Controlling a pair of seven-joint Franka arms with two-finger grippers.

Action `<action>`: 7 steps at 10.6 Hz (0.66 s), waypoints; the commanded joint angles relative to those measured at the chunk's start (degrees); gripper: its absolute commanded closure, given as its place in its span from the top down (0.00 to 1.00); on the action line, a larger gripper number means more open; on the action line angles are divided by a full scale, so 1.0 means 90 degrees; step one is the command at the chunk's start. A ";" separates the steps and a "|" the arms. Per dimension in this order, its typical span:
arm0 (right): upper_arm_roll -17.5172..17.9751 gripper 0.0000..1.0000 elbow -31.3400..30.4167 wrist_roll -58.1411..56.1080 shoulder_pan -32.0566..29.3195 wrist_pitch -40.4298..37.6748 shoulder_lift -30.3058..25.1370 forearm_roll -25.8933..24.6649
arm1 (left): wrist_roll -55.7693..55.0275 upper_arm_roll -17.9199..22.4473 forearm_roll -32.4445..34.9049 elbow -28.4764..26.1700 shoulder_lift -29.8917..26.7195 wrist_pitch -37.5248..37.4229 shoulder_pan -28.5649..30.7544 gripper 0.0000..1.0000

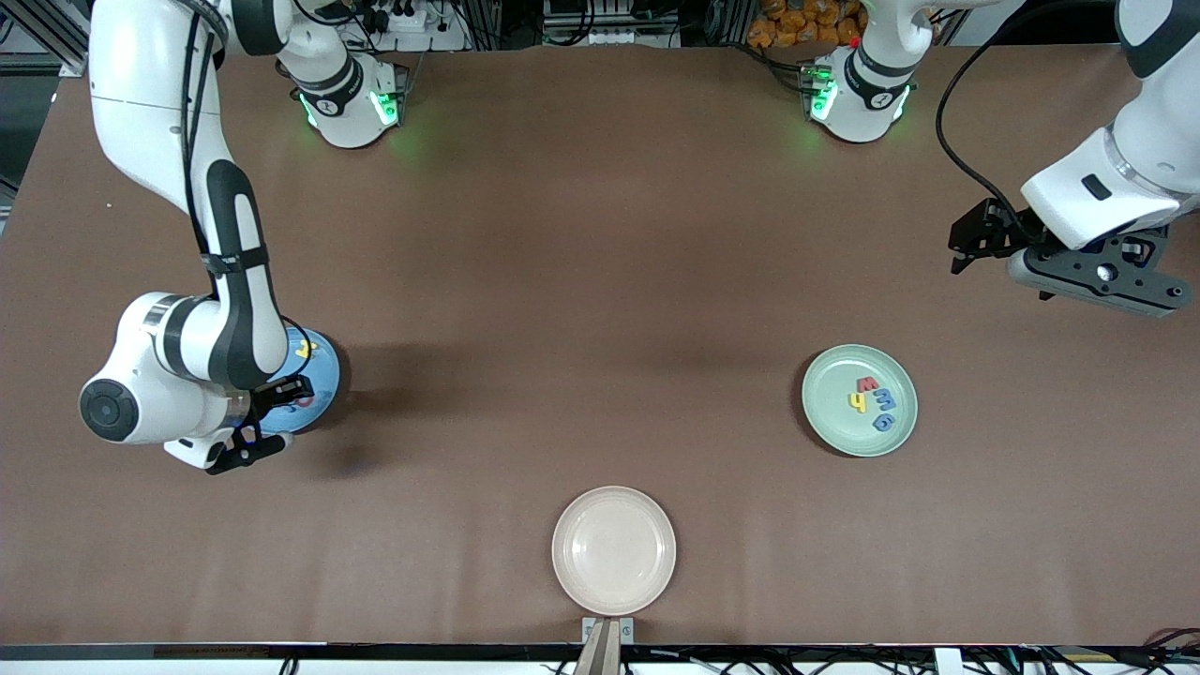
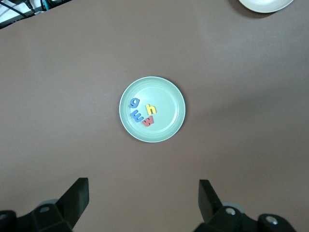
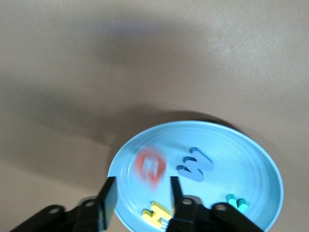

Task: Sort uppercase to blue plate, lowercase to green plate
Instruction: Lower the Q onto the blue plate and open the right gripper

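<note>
Over the round sky-blue plastic plate at the right arm's end of the brown table, the right gripper is hovering with its fingers parted and empty; a blurred red foam letter is showing between the fingers, above or on the plate, beside a blue foam W, a yellow foam H and a green foam letter. A round cream-white plate is sitting nearest the front camera. Toward the left arm's end, the round mint-green plastic plate is holding a yellow h, a red letter, a blue m and a rounded blue letter. The left gripper is waiting above the table, fingers spread wide, holding nothing.
</note>
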 commanded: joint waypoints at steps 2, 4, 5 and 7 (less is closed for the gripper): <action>0.0554 1.00 -0.0421 -0.0032 -0.0477 -0.0015 -0.0779 -0.0566 | 0.0085 0.0008 -0.0157 -0.0074 -0.0110 -0.0049 0.0035 1.00; 0.1071 1.00 -0.0528 0.0190 -0.0906 -0.0005 -0.1354 -0.1073 | 0.0076 0.0018 -0.0148 -0.0065 -0.0110 -0.0049 0.0035 1.00; 0.1499 1.00 -0.0654 0.0676 -0.1188 -0.0005 -0.1734 -0.1511 | 0.0056 0.0018 -0.0148 -0.0055 -0.0110 -0.0049 0.0035 1.00; 0.2311 1.00 -0.0957 0.1537 -0.1746 -0.0024 -0.2438 -0.2081 | 0.0047 0.0027 -0.0157 -0.0016 -0.0110 -0.0049 0.0045 1.00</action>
